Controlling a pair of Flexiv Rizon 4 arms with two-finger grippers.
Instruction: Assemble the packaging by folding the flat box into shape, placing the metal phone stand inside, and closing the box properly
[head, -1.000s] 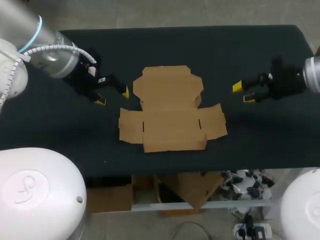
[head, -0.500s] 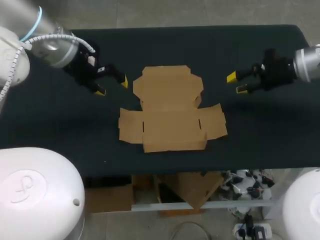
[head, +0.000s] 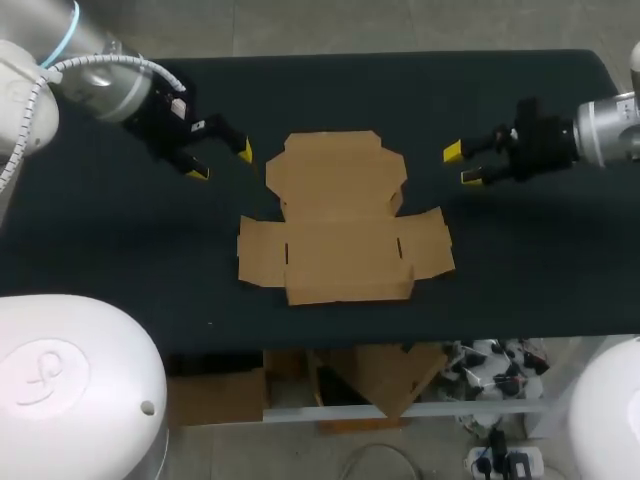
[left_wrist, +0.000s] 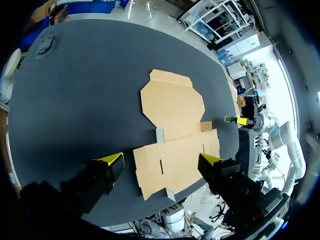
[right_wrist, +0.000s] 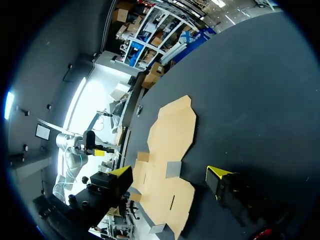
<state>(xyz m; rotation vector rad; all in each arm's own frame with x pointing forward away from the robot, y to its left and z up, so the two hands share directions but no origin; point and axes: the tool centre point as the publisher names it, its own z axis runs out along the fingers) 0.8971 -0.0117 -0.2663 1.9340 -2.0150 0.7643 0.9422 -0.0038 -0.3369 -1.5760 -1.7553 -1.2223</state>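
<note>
Flat box (head: 343, 220): lies unfolded at frame centre on the black table (head: 520, 260).
Left gripper (head: 221, 162): upper left, jaws apart, beside the cardboard.
Right gripper (head: 461, 164): upper right, jaws apart.

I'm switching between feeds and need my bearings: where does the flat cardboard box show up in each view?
Head view: the flat cardboard box lies centred on the table, between the left end effector and right end effector, touching neither.
Left wrist view: ahead of the open left end effector.
Right wrist view: ahead of the open right end effector.
Shared landmark: the box's tapered lid panel, visible in all three.
</note>
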